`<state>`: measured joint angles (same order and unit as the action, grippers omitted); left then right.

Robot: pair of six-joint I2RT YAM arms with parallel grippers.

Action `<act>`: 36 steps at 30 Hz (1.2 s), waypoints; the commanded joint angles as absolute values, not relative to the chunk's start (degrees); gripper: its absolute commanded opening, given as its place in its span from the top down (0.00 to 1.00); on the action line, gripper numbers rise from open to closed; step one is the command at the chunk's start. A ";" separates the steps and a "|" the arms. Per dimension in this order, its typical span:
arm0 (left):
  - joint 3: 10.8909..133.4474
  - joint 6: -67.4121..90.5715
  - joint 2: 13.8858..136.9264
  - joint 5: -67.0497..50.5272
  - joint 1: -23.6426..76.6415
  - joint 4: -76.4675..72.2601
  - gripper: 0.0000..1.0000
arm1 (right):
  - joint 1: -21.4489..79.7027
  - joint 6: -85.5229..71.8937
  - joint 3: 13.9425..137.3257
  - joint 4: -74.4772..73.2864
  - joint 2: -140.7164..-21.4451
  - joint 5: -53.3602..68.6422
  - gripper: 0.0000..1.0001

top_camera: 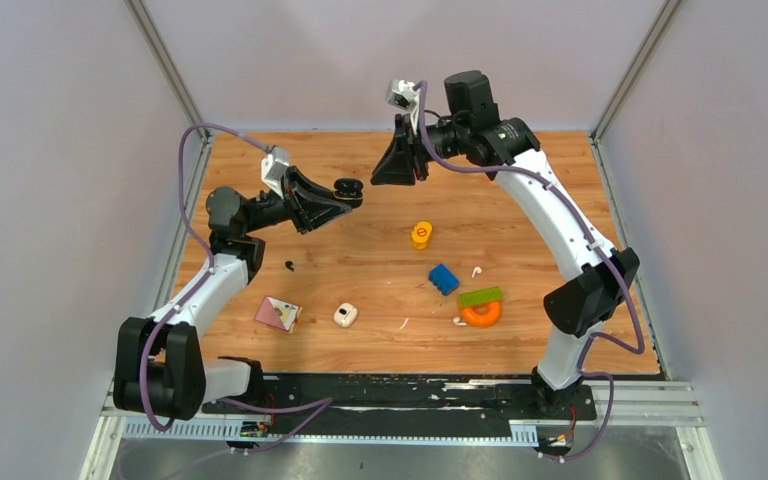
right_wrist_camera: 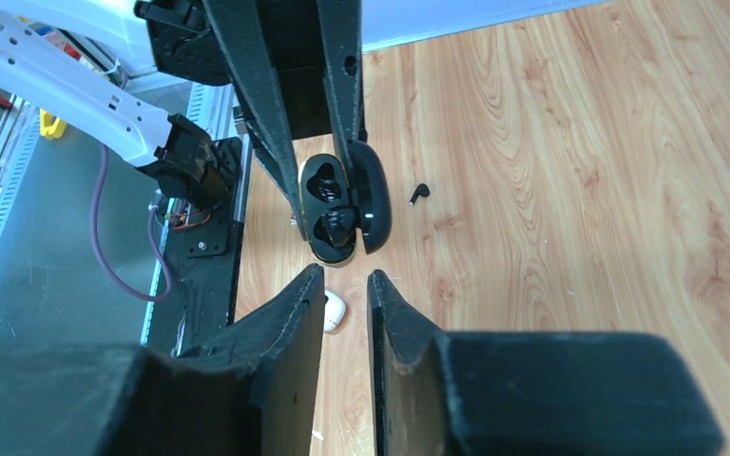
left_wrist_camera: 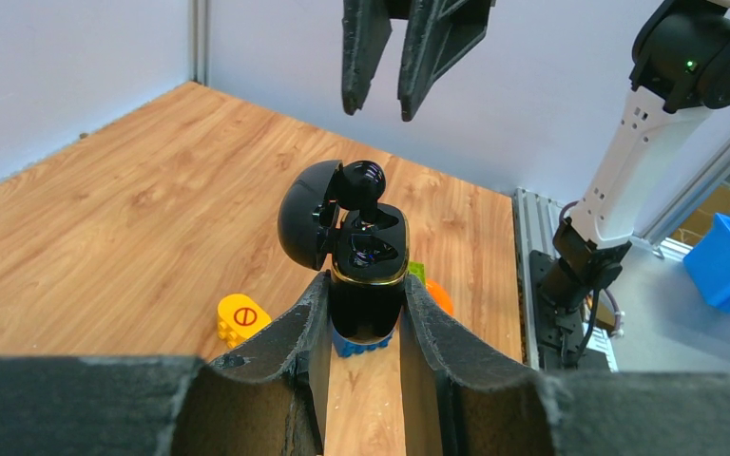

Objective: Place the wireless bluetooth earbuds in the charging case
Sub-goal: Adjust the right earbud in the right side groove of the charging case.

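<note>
My left gripper (top_camera: 343, 197) is shut on the open black charging case (left_wrist_camera: 368, 261) and holds it above the table, lid (left_wrist_camera: 304, 226) swung to the back. One black earbud (left_wrist_camera: 362, 178) sits in the case's far slot, standing proud; it also shows in the right wrist view (right_wrist_camera: 336, 224), where the other slot looks empty. My right gripper (top_camera: 401, 166) hangs just beyond the case, its jaws a little apart and empty (right_wrist_camera: 345, 280). A second black earbud (top_camera: 289, 265) lies on the table. Two white earbuds (top_camera: 476, 271) (top_camera: 458, 321) lie near the toys.
A white case (top_camera: 345, 315) lies at front centre. A yellow block (top_camera: 421, 234), a blue brick (top_camera: 443, 278), a green brick on an orange ring (top_camera: 481, 306) and a pink card box (top_camera: 277, 313) lie about. Grey walls enclose the table.
</note>
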<state>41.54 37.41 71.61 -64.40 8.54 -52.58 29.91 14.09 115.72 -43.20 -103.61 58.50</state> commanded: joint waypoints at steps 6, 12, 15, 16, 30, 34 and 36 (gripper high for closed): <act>42.05 37.67 70.31 -64.92 8.75 -55.06 1.00 | 31.89 19.23 119.83 -44.52 -103.44 62.06 0.75; 42.27 37.58 70.36 -65.23 8.70 -54.80 1.00 | 32.74 20.24 120.94 -44.59 -104.56 61.70 0.65; 42.53 37.57 70.55 -65.30 8.70 -54.76 1.00 | 33.11 22.25 121.03 -45.67 -104.85 61.21 0.64; 42.60 37.53 70.65 -65.28 8.70 -54.67 1.00 | 33.25 22.75 121.03 -46.04 -105.06 61.17 0.64; 43.16 37.53 71.22 -65.25 8.75 -54.20 1.00 | 33.92 24.84 121.11 -47.28 -106.68 59.90 0.64; 43.09 37.44 71.24 -65.23 8.77 -54.05 1.00 | 34.55 26.53 121.40 -47.64 -106.71 60.20 0.64; 43.00 37.44 71.26 -65.22 8.70 -54.00 1.00 | 34.90 28.11 121.55 -48.40 -106.63 60.17 0.64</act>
<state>41.56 37.41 71.61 -64.62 8.54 -52.51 33.89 24.16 118.85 -47.53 -106.34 59.51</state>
